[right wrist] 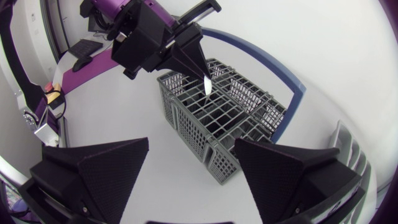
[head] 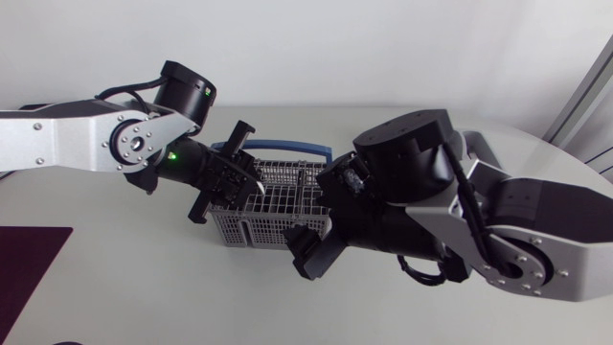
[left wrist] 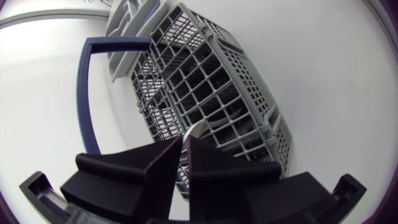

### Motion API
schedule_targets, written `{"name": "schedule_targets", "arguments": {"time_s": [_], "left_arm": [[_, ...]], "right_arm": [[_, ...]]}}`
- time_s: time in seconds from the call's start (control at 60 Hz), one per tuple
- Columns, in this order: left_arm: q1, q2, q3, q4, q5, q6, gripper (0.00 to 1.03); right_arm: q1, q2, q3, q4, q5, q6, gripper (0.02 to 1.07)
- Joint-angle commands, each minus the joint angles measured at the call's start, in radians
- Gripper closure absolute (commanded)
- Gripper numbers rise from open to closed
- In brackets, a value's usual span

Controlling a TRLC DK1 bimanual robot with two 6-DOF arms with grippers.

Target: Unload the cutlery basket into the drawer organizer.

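Grey lattice basket (right wrist: 205, 138); left tool (right wrist: 203, 73) pinching shiny utensil (right wrist: 207, 87).

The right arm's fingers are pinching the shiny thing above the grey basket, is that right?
Not quite: the fingers of the left gripper are pinching the shiny cutlery piece above the grey basket. The right wrist view shows it; the right gripper is open there.

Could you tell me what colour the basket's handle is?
The handle is blue; left wrist view.
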State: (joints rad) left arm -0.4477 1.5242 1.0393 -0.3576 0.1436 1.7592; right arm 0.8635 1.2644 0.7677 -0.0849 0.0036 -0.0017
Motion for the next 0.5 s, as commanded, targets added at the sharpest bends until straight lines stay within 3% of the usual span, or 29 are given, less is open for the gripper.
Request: {"name": "schedule_targets", "arguments": {"time_s": [0.0, 0.483], "left_arm": [[-0.008, 0.030, -0.001, -0.003, -0.009, 0.045, 0.80], [-0.013, -0.022, -0.032, 0.045, -0.030, 0.029, 0.83]], "right_arm": [[0.008, 0.004, -0.036, 0.008, -0.001, -0.015, 0.08], [0.009, -0.037, -0.054, 0.010, 0.001, -0.017, 0.08]]}}
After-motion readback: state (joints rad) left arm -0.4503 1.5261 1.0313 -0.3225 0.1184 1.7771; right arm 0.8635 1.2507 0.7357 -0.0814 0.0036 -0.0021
